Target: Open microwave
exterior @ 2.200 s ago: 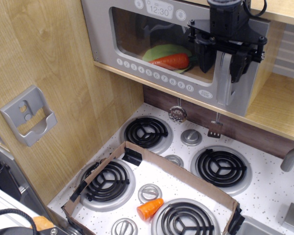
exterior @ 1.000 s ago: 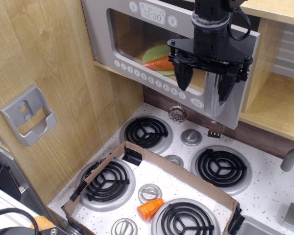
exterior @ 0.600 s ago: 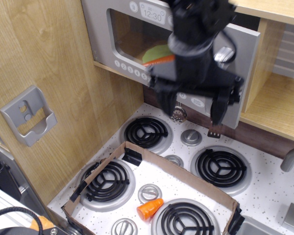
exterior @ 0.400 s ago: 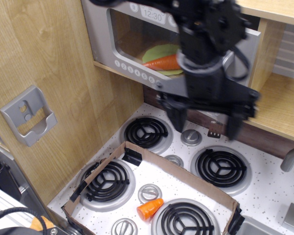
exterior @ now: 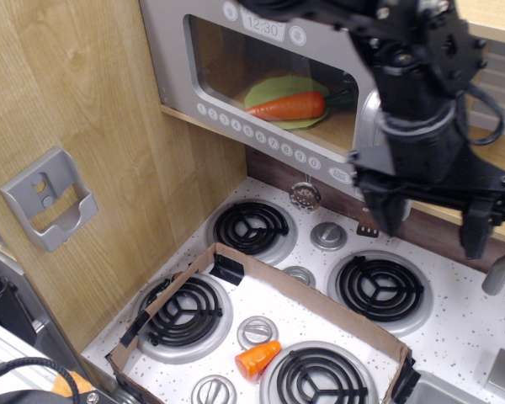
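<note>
The silver-grey microwave [exterior: 177,50] sits in the wooden cabinet at the top, with its clock display [exterior: 263,27] and a row of round white buttons [exterior: 261,137]. Its door stands slightly ajar, swung out at the right side. Part of the grey handle [exterior: 367,126] shows behind the arm. Through the window I see an orange carrot [exterior: 290,105] on a green plate [exterior: 273,87]. My black gripper [exterior: 433,225] hangs open and empty, below and to the right of the door, touching nothing.
Below is a white toy stove with several black coil burners [exterior: 251,229]. A low cardboard frame [exterior: 311,295] lies on it, with a small orange cup [exterior: 257,358] inside. A grey wall holder [exterior: 46,198] is at the left, a faucet [exterior: 501,273] at the right.
The gripper pulled the door outward by its handle, then let go. It has moved down and to the right, away from the microwave. The door stays ajar.
</note>
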You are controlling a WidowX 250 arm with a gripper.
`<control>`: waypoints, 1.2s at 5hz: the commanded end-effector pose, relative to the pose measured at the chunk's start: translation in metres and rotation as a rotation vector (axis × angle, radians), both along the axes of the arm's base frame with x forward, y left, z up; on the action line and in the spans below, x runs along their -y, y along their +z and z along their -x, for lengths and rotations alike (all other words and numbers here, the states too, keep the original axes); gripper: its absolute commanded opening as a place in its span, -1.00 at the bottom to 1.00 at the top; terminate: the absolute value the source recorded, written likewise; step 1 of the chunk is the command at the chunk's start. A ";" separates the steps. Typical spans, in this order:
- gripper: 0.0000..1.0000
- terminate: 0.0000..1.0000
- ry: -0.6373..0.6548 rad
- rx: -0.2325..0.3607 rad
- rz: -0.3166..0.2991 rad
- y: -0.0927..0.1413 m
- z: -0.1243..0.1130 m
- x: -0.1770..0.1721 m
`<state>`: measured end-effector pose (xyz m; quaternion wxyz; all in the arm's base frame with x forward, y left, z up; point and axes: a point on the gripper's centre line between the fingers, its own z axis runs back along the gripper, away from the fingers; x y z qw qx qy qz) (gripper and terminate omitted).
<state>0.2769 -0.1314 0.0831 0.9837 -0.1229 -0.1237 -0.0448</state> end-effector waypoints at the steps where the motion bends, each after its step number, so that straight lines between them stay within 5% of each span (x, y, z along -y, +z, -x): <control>1: 1.00 -1.00 -0.230 0.053 0.039 0.027 -0.029 0.046; 2: 1.00 -1.00 -0.322 0.043 -0.091 0.037 -0.038 0.054; 3: 1.00 -1.00 -0.406 0.111 -0.157 0.039 -0.045 0.059; 6: 1.00 -1.00 -0.600 0.255 -0.225 0.027 -0.070 0.012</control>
